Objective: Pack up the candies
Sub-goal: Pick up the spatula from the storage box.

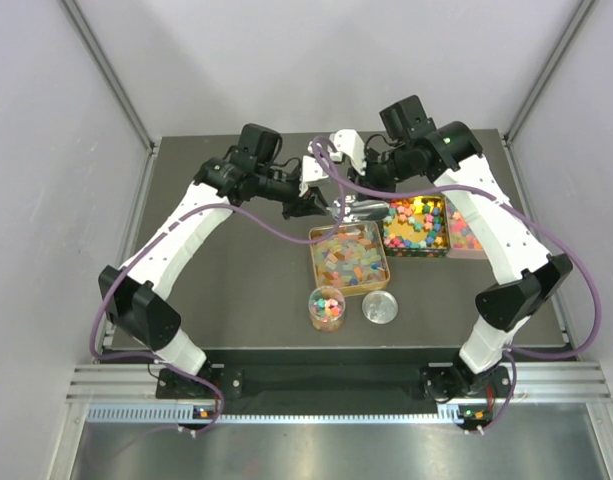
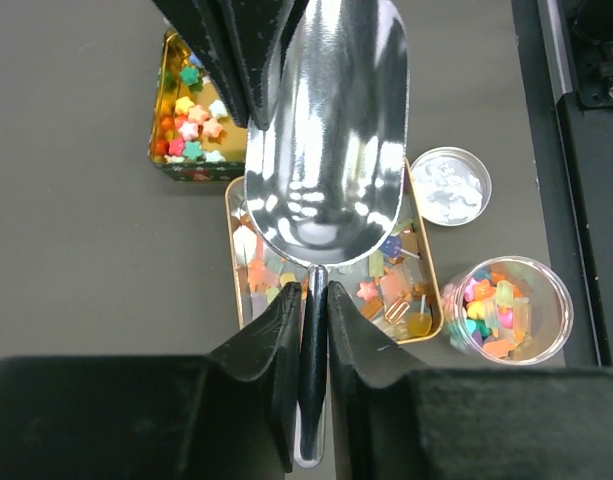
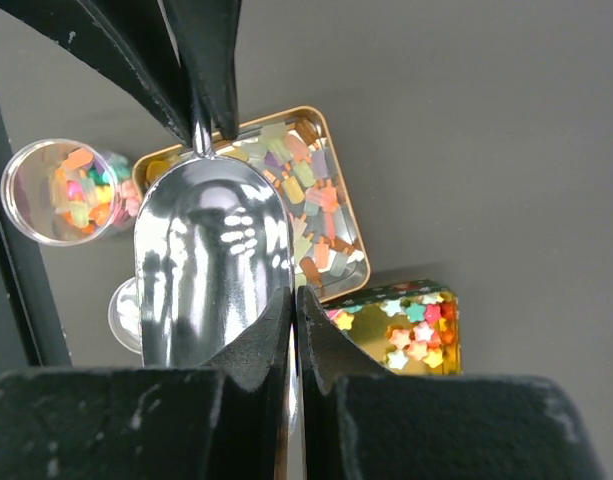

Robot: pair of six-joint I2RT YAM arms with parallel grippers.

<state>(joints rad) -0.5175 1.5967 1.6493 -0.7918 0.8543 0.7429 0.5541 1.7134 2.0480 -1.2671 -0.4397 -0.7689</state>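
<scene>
My left end effector is pinched nearly shut on the thin handle of the metal scoop, right end effector fully shut on its side rim, above the candies in the gold tray; a weak handle pinch could let it twist and flick pieces out.
</scene>
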